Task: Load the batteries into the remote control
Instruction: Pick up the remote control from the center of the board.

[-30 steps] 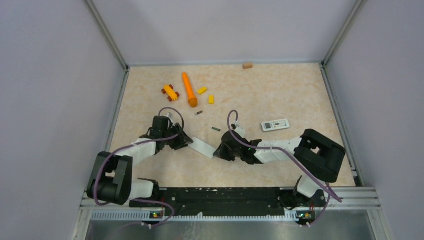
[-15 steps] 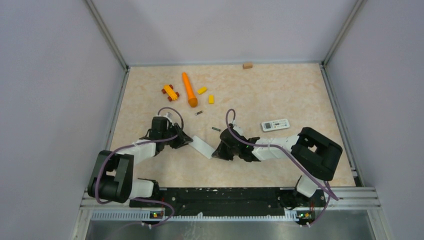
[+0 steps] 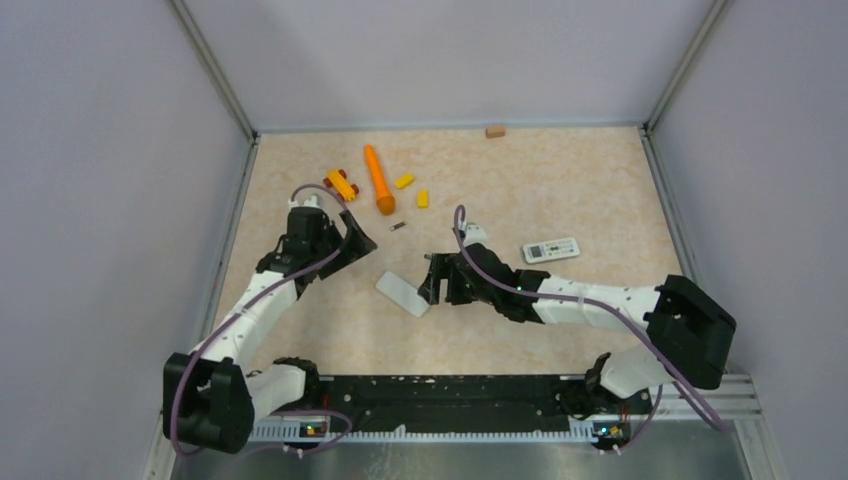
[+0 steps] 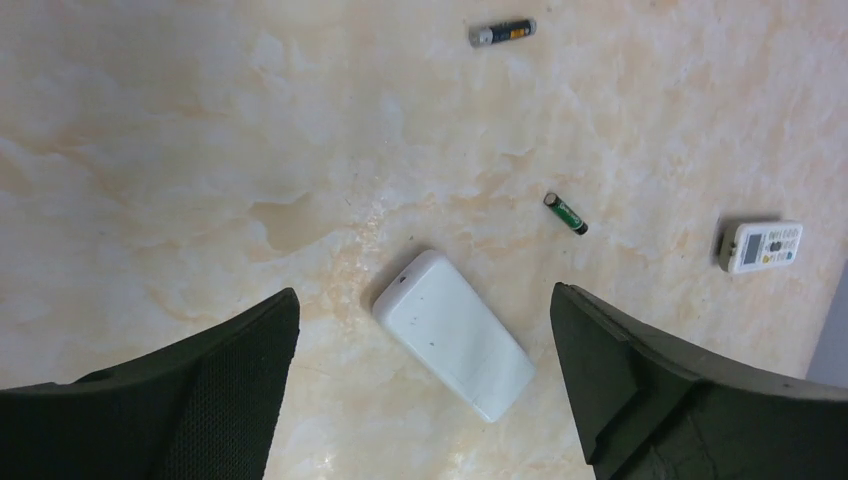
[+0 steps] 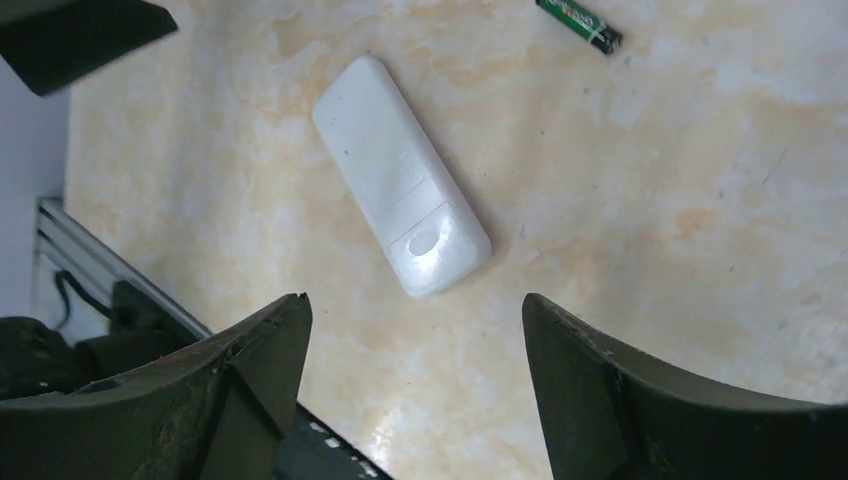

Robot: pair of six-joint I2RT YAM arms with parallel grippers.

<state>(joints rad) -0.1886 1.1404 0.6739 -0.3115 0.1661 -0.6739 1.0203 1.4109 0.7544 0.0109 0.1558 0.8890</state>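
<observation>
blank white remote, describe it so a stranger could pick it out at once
On the marbled table, look at the middle of the near half. The blank white remote lies flat there at a slant, nothing touching it. Unlike the remote to its right, it shows no screen or buttons.

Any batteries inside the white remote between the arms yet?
Cannot tell: the white remote lies back up, cover closed, hiding its bay. Two batteries lie loose on the table.

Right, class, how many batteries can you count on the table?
2. The far battery lies apart from the rest; the near battery lies close to the white remote, not touching it. More may be hidden.
</observation>
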